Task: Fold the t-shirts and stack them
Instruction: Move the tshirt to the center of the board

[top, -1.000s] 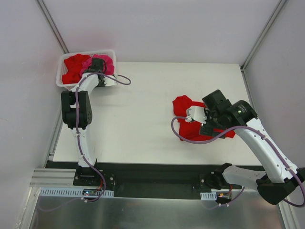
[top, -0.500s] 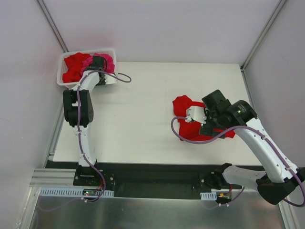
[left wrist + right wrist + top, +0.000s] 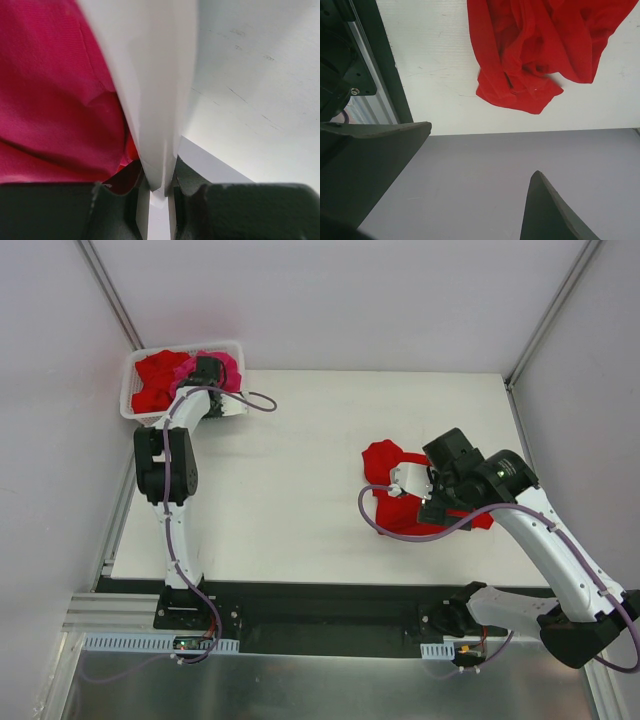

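1. The left jaws are almost together and clamp a thin white wall that stands upright between them. The wrist view is very close, so I can only say that this wall is probably the side of the basket.
2. Just to the left of that wall, in the same view, the pink t-shirt fills the space and lies against the wall.
3. Seen from above, the left arm reaches to the far left corner of the tabletop, and its wrist is over the basket.
4. The basket holds the pink t-shirt on its right side and the crumpled red t-shirts on its left side, and they touch each other. How many red ones are inside, I cannot tell.
5. The right jaws are wide apart and hold nothing. Only a plain grey surface shows between them.
6. Beyond the right jaws, one red t-shirt lies crumpled and unfolded on the tabletop.
7. Seen from above, the right arm hangs over this red t-shirt and hides its middle. The cloth shows to the left of the wrist and at its near right. This t-shirt is well apart from the basket.
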